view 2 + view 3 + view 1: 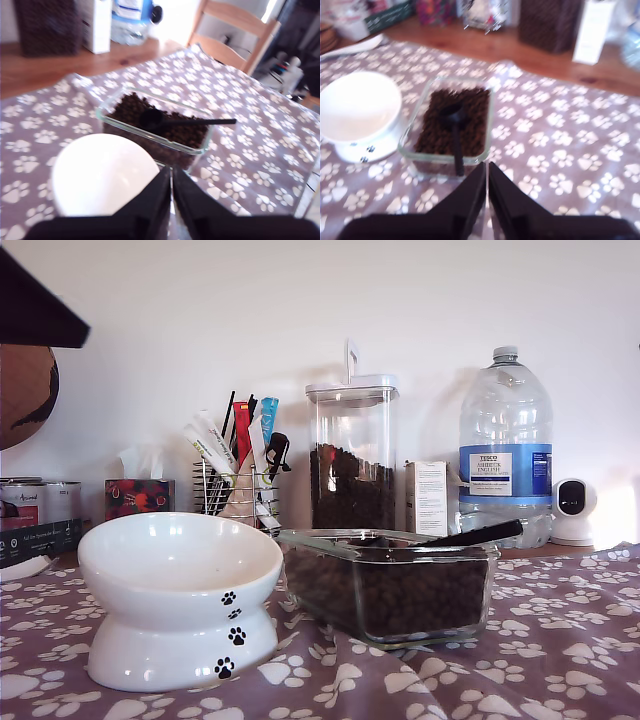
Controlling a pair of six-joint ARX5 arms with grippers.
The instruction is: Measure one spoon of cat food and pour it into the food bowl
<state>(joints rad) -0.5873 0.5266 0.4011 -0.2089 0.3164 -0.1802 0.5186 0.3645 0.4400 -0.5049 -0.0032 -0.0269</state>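
A: Where do we stand with the spoon (159, 119)?

B: We see it lying in the glass dish (470, 585), its cup resting on the cat food (400, 595) and its handle reaching out over the dish's rim toward the exterior view's right.

A: And the food bowl (180, 595)?

B: It stands on the paw-print cloth (560, 660) over our table, just beside the dish on the exterior view's left. What we can see of its inside is plain white.

A: Our jaws?

B: My first gripper (171, 200) hovers above the cloth near the bowl and dish, its jaws together with only a thin slit between them, holding nothing. My second gripper (487, 200) hangs above the cloth close to the handle end of the spoon, jaws likewise together and holding nothing. Only a dark piece of an arm shows in the exterior view, at the top left corner.

A: What stands behind?

B: In the exterior view, a tall clear canister (352, 455) partly filled with kibble, a wire rack (235, 485) of coloured sticks, a big water bottle (505, 440), a tissue box (139, 495) and a small white camera (573, 510).
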